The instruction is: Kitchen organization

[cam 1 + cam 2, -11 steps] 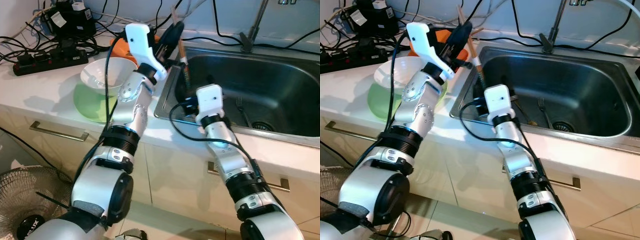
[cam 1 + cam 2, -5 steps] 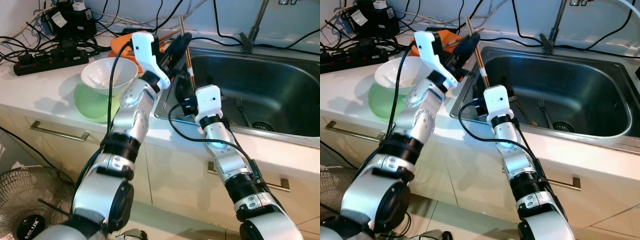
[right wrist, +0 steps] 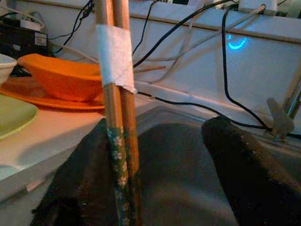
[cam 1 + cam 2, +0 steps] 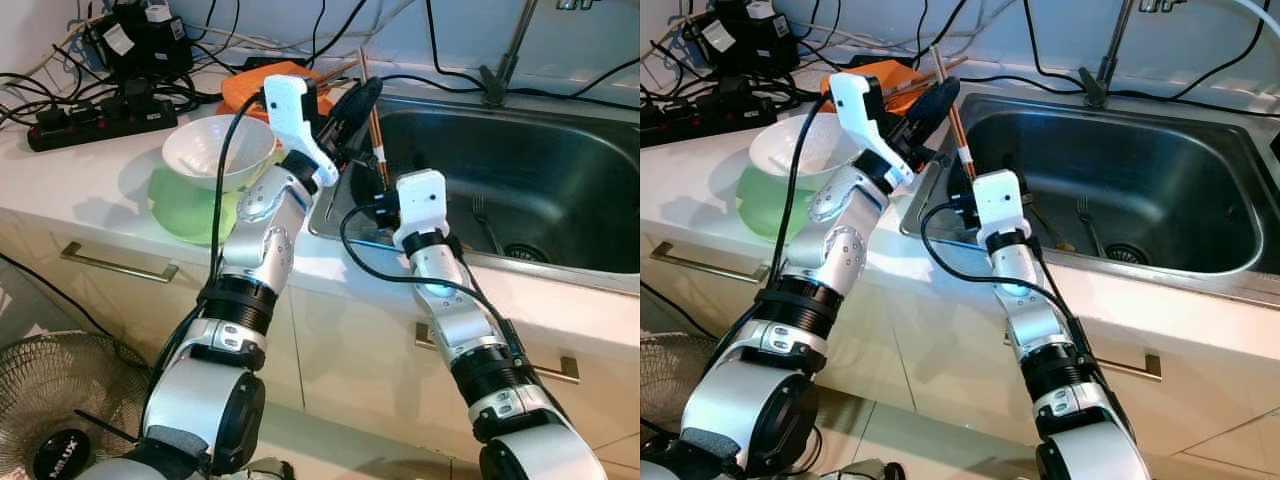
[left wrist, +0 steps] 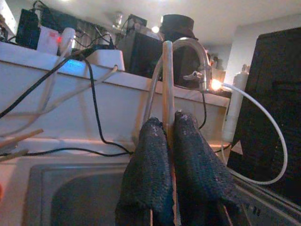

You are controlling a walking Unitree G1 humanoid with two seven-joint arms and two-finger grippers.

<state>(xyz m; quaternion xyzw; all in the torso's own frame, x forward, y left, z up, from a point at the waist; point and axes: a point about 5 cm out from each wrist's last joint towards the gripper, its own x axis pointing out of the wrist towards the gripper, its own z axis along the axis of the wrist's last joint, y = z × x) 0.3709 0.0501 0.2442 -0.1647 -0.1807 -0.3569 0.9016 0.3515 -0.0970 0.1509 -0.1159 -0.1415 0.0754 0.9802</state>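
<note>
Left gripper [image 4: 936, 103]: raised over the left rim of the sink, fingers [image 5: 150, 160] pressed together on the chopsticks [image 4: 376, 130] — in the left wrist view the sticks rise between the two black pads.
Right gripper [image 3: 160, 188]: just inside the sink's left edge, fingers spread wide; the chopsticks' lower part lies against one finger [image 3: 89, 179], the other finger stands well apart from them. It has hold of nothing.
Chopsticks: one pair, bound with a band of white tape [image 3: 115, 57], the lower part patterned in green. They stand nearly upright, slightly tilted, above the sink's left side, between the two grippers.
Sink [image 4: 590, 150]: one steel basin, with one fork [image 4: 1086, 216] lying near the drain [image 4: 1127, 252]. One tap [image 4: 510, 55] stands at the back rim.
Counter [image 4: 90, 180]: white, left of the sink.
Bowls: two — a white bowl [image 4: 218, 150] resting on a green plate [image 4: 175, 205], and an orange bowl [image 3: 63, 75] on an orange plate [image 3: 51, 96] behind them, near the wall.
Plates: two, one green and one orange.
More sticks: two loose ones [image 5: 16, 143] lie by the orange dishes at the back of the counter.
Cables: many black leads across the back of the counter, with a power strip [image 4: 95, 118] at the far left.
Floor: one fan [image 4: 60, 410] stands below the counter, on the left.
</note>
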